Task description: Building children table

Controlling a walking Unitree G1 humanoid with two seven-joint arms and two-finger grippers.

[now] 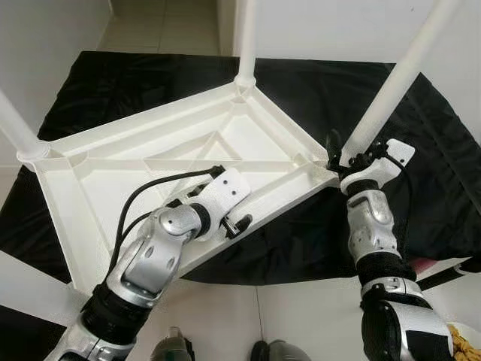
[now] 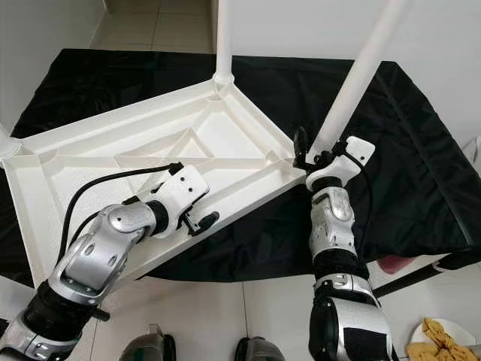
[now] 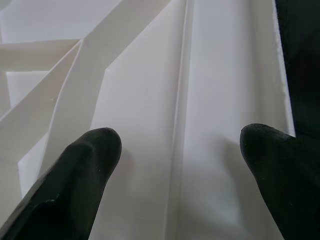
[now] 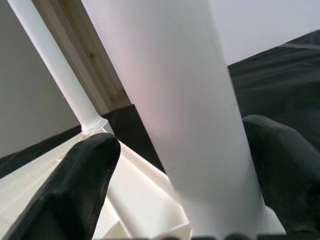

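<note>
My right end effector straddles the smooth, slippery leg at its base, fingers apart; left end effector, open, rests on the light, stiff tabletop.

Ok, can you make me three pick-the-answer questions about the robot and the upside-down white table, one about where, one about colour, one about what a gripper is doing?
1. Where is the left gripper?
A. On the near edge of the upside-down tabletop
B. On the floor
C. High up on a leg

2. What colour is the cloth under the table?
A. Red
B. Black
C. Yellow

3. What is the right gripper doing?
A. Hanging idle
B. Holding a cup
C. Its fingers sit on either side of a white leg

Answers:
1 A, the left wrist view shows its fingers over the white rim.
2 B, black cloth surrounds the tabletop.
3 C, the right wrist view shows the leg between its fingers.
</note>
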